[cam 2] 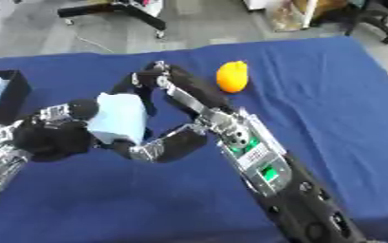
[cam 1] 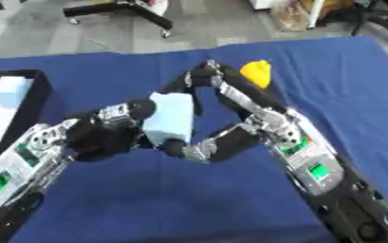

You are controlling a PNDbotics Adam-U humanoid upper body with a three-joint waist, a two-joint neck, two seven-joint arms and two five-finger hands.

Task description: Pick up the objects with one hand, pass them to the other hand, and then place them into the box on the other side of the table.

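Left eye view: blue tablecloth (cam 1: 147, 199) under both hands (cam 1: 106, 135) (cam 1: 205, 78) clasping a pale block (cam 1: 170, 118), grey floor (cam 1: 31, 33) beyond.

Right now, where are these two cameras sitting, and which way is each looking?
Left eye view: in the robot's head, looking down at the blue table; both arms show, left hand and right hand at a pale blue block.
Right eye view: beside it, same downward look, shifted sideways.
Shared: hands, block, orange object, black box.

Head stereo pair, downward, overlapping table (cam 1: 346, 95)
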